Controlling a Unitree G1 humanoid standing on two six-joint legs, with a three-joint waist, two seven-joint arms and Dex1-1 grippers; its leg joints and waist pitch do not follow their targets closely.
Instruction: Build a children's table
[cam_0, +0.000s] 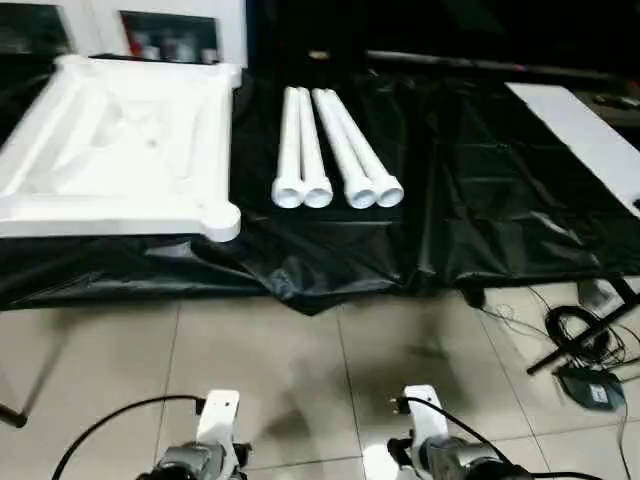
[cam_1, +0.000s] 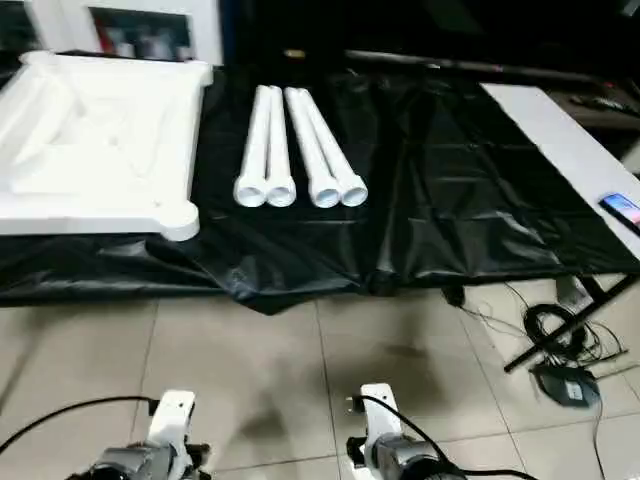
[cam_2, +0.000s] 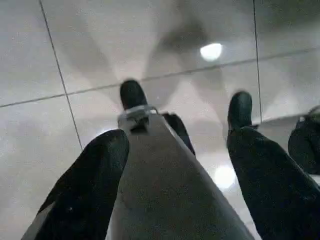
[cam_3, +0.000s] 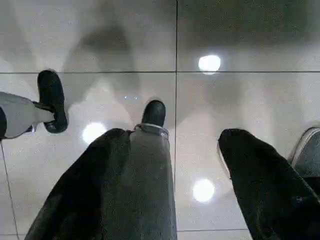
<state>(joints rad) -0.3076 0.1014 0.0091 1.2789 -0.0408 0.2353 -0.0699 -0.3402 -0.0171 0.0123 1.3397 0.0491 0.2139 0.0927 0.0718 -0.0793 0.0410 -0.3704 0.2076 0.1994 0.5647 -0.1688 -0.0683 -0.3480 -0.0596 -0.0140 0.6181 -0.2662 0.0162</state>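
Observation:
The children's table lies in parts on a black-covered bench. Its white square tabletop rests underside up at the left, ribs and round corner sockets showing. Four long white tubular legs lie side by side to its right, open ends toward me. Both arms hang low over the floor, well short of the bench, with my forearms at the picture's bottom edge. My left gripper is open and empty, pointing down at the tiles. My right gripper is also open, holding nothing.
A flat white board lies at the bench's right end, with a phone on it. Black sheeting hangs over the bench's front edge. Cables and a small device lie on the tiled floor at the right. My own legs and black feet stand below the grippers.

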